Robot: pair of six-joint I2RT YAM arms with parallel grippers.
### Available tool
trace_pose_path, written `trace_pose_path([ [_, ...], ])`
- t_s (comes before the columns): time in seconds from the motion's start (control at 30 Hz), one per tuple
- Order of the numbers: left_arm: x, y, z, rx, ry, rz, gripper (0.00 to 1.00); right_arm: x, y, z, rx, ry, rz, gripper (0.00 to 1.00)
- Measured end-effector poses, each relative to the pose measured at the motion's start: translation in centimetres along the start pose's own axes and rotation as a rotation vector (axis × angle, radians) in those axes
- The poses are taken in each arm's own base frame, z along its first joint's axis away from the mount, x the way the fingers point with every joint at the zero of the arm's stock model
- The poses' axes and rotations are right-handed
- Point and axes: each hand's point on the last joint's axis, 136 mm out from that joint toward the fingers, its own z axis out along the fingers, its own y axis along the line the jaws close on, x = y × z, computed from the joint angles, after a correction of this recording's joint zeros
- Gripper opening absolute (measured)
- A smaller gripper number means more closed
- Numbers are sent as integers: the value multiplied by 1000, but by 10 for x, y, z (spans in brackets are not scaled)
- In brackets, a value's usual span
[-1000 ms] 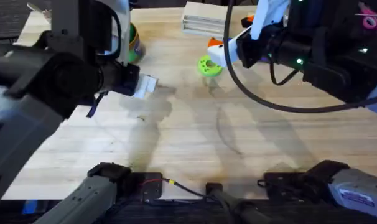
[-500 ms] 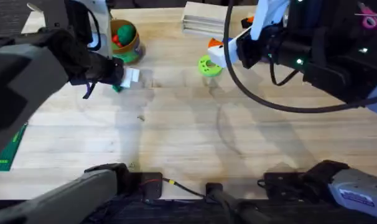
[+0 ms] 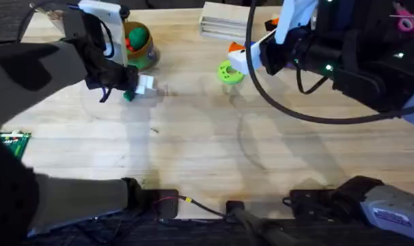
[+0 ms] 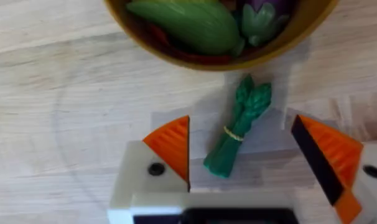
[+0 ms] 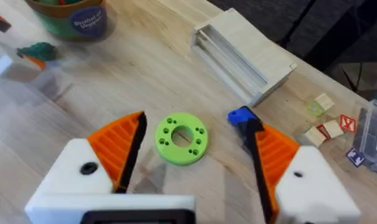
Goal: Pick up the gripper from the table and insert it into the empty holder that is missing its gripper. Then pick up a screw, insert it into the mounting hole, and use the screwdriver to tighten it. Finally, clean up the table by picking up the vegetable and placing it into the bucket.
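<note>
Your left gripper (image 4: 241, 165), fingers apart, straddles the vegetable (image 4: 236, 127); its leafy tip points at the bucket (image 4: 176, 53), just beside. Right gripper (image 5: 195, 155) fingers apart too.

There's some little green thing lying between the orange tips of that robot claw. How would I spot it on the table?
Start at the round bucket with the yellow rim, full of toy food, at the far left of the wooden table. Just outside its rim, between the open fingers of the left tool, lies the vegetable. It is a dark green bundle of stalks tied with a yellowish band, unlike the flat lime-green disc farther right.
</note>
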Motion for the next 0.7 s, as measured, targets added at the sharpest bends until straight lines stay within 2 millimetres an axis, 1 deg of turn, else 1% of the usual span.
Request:
trace_pose_path([
  [0.17,11,-8,21,50,51,0,993,-4,-1,0,3,-17,-1,993],
  [0.3,4,-9,23,61,26,2,994,-6,-1,0,4,-25,-1,993],
  [0.4,4,-11,23,71,27,1,933,-6,-1,0,4,-25,-1,995],
  [0.43,5,-12,23,77,27,1,886,-6,-1,0,4,-25,-1,994],
  [0.5,5,-14,23,88,29,1,749,-6,-1,0,4,-25,-1,994],
  [0.57,6,-15,23,92,31,3,530,-6,-1,0,4,-25,-1,994],
  [0.67,5,-15,22,95,28,4,269,-6,-1,0,4,-25,-1,993],
  [0.7,4,-15,22,96,26,5,164,-6,-1,0,4,-25,-1,993],
])
